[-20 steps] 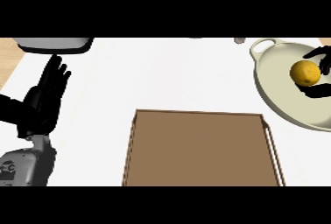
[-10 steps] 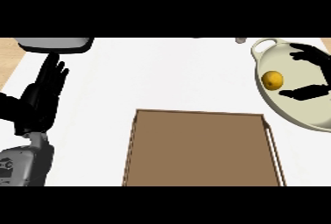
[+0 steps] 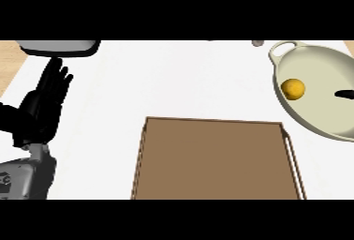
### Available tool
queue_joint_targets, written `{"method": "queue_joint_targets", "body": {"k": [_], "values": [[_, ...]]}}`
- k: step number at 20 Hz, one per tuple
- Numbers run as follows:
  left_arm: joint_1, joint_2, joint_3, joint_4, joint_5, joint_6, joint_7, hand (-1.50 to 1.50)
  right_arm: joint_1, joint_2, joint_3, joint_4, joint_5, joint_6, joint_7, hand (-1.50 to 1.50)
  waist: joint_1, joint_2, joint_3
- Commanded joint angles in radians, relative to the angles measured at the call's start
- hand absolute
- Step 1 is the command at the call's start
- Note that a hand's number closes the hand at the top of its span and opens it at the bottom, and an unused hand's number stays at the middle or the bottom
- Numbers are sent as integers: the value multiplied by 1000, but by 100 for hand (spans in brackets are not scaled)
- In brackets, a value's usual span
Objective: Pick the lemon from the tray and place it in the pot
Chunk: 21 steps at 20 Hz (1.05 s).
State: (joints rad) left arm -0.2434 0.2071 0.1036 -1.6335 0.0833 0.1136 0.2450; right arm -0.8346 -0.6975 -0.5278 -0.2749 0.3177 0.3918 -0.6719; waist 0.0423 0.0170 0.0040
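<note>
Head view: the lemon point(image 3: 293, 88) is a small, plump, evenly yellow oval with a smooth skin. It lies on the floor of the pot point(image 3: 325, 70), toward the pot's left wall, and nothing touches it. The pot is a wide, shallow, cream-coloured vessel with a thick rounded rim and a small loop handle at its upper left; its glazed-looking inside is plain and pale. It stands at the far right corner of the counter point(image 3: 173, 79) and runs partly out past the right edge of the view.

A dark fingertip of the right hand point(image 3: 345, 94) shows over the pot's inside at the right edge of the view, apart from the lemon; so little of it is visible that I cannot tell whether its fingers are spread or closed.

The tray point(image 3: 214, 159) is a flat brown rectangle with a thin raised lip, matte like wood or board, lying at the middle of the counter's near edge.

The left hand point(image 3: 45, 105) rests near the counter's left edge, black fingers straight and pointing up, holding nothing, above its grey forearm.

The counter is smooth and white. A grey-white object point(image 3: 59, 47) sits at its far left corner, cut off by the view's top. A strip of light wood-toned floor point(image 3: 10, 61) shows beyond the left edge.
</note>
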Motion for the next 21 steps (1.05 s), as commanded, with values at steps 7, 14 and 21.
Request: {"method": "queue_joint_targets", "body": {"k": [7,14,21], "values": [[2,-17,-19,-28,-5,7,30,0,51,-203,-55,88,-49,215,-49,-150,12,9,4],[25,-38,-27,-1,-27,19,-22,0,94,-288,-42,77,-51,333,-51,-150,2,8,5],[-9,-6,1,-17,4,-7,-3,0,126,-269,-46,73,-66,294,-74,-150,12,11,7]]}}
